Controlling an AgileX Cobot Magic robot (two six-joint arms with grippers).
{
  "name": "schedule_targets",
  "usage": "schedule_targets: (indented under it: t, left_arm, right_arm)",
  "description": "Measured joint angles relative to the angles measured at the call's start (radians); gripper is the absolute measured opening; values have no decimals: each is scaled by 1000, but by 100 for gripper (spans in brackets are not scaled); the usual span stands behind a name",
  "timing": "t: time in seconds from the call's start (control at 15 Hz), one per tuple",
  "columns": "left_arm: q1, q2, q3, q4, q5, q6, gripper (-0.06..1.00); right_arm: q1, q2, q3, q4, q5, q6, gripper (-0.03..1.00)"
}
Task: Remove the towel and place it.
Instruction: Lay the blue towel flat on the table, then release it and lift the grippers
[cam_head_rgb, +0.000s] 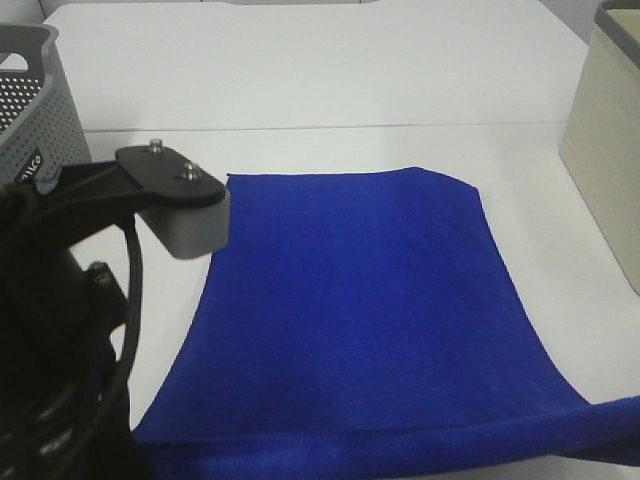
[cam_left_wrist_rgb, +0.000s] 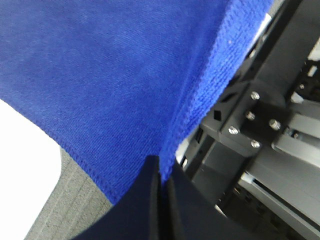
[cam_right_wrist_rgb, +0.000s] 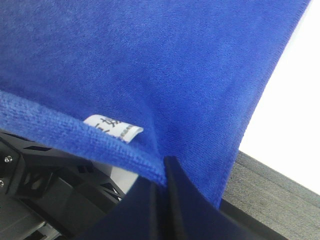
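While left jaws and right jaws each pinch a corner, the deep-blue towel (cam_head_rgb: 350, 300) lies spread, white label (cam_right_wrist_rgb: 114, 128) showing.

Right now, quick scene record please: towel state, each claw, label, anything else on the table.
towel: blue, spread out, far edge lying on the white table, near edge held at both corners
left claw: shut, pinching the towel's hem at a corner
right claw: shut, pinching the hem at the other near corner
label: white, printed, sewn into the hem beside the right claw
grey basket: far left, apart from the towel
beige container: far right, apart from the towel
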Motion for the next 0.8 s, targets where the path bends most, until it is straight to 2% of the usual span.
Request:
schedule_targets:
  t: [0.33, 0.8]
  left_arm:
    - [-26, -1, 89, -19, -8, -28, 0]
    - [-26, -1, 98, -35, -18, -20, 0]
  right_arm:
    - [0, -54, 71, 44, 2, 1, 2]
    - [0, -54, 71, 45, 2, 3, 2]
